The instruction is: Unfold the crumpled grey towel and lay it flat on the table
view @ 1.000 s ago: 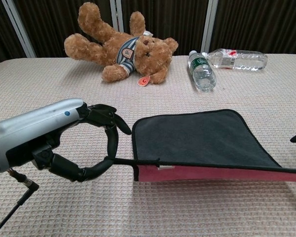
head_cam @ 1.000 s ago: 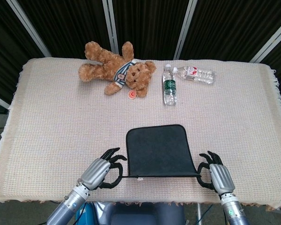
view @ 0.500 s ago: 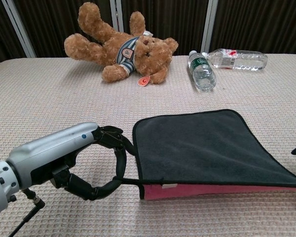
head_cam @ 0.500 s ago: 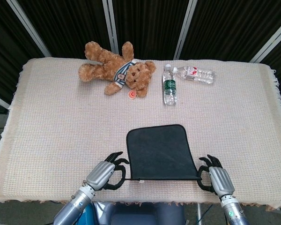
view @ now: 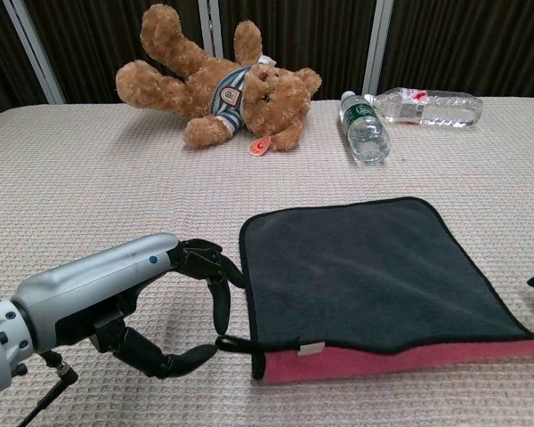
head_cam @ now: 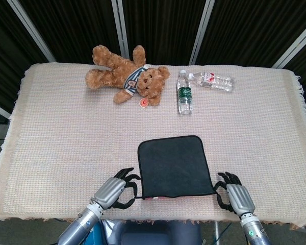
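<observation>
Here, the left hand (view: 151,302) is pinching the near-left corner of the grey towel (head_cam: 174,166) between thumb and curled fingers, while the right hand (head_cam: 233,196) is gripping the near-right corner, fingers closed around the hem. Both hands are sitting low at the table's near edge, palms down, forearms reaching in from below the head view, the towel's near hem stretched between them. The towel is lying spread on the cream woven tablecloth (head_cam: 61,138), its far part flat and its near edge raised enough to be showing a strip of red underside (view: 400,360). One brown teddy bear (head_cam: 125,75) and two plastic water bottles (head_cam: 184,92) (head_cam: 211,80) are lying along the far side, well apart from the towel
</observation>
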